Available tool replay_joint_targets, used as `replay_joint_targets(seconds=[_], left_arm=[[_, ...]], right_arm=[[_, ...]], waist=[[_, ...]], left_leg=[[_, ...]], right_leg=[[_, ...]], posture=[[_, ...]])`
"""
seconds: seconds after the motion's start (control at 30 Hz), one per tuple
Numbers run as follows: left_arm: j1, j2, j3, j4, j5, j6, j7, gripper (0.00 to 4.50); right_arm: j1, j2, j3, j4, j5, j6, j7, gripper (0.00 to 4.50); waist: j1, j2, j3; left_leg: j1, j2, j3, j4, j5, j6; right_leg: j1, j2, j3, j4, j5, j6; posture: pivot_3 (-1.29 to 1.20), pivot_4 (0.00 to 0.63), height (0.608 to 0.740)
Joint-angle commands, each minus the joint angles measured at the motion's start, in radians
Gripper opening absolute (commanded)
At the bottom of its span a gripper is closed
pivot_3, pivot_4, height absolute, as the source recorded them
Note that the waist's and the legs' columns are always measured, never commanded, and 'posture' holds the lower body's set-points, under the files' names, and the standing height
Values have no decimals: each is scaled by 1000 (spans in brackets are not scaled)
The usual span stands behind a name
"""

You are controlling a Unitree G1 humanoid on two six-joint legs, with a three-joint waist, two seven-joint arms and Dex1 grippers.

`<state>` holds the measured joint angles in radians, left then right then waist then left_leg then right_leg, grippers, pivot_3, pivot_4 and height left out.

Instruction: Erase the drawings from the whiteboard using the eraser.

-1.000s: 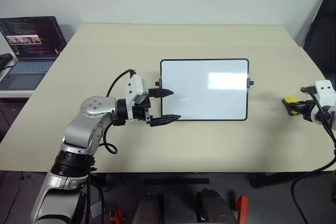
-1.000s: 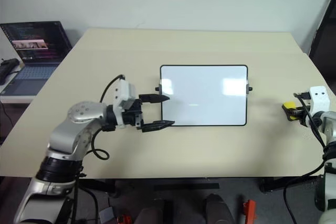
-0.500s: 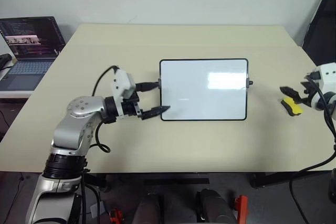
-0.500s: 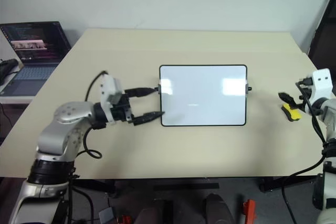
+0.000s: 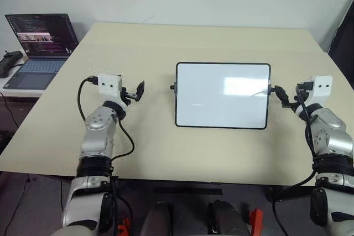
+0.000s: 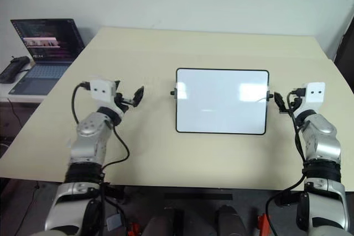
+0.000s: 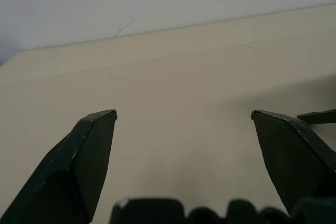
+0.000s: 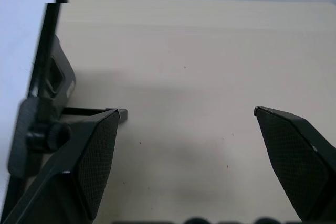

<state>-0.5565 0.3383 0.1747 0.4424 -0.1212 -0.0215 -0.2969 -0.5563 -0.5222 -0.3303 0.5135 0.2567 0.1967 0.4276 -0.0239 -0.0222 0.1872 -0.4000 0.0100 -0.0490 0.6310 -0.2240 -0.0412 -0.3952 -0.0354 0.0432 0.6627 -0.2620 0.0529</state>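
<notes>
White, mark-free whiteboard (image 5: 223, 95) lies between the spread-fingered, empty left gripper (image 5: 138, 89) and right gripper (image 5: 281, 95); erasing looks finished, so nothing more is called for.

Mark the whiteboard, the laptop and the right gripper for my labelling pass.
whiteboard (image 5: 221, 100), left eye view, bare white face.
laptop (image 5: 41, 34), left eye view, screen.
right gripper (image 8: 186, 169), right wrist view, midway between open fingertips.

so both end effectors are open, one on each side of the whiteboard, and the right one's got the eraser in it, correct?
Not quite. The right end effector is open but holds nothing: the right wrist view shows bare table between its fingers. The rest stands: the left end effector is open too, and they flank the whiteboard.
</notes>
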Motion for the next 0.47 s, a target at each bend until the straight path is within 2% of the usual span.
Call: replay_joint_targets(seconds=[0.03, 0.27, 0.47], left_arm=[[-37, -31, 0, 68, 36, -75, 86, 4500], [-88, -29, -7, 219, 34, -152, 64, 4500], [-72, -48, -24, 207, 32, -168, 43, 4500]], right_arm=[[3, 7, -21, 8, 3, -59, -28, 4486], [11, 44, -6, -7, 7, -56, -68, 4486], [29, 47, 4, -5, 1, -45, -57, 4486]], waist=[[-3, 0, 0], [-12, 0, 0], [-8, 0, 0]], left_leg=[[0, 0, 0, 0, 0, 0], [1, 0, 0, 0, 0, 0], [0, 0, 0, 0, 0, 0]], right_leg=[[0, 0, 0, 0, 0, 0], [0, 1, 0, 1, 0, 0], [0, 1, 0, 0, 0, 0]], posture=[[0, 150, 740], [0, 150, 740], [0, 150, 740]])
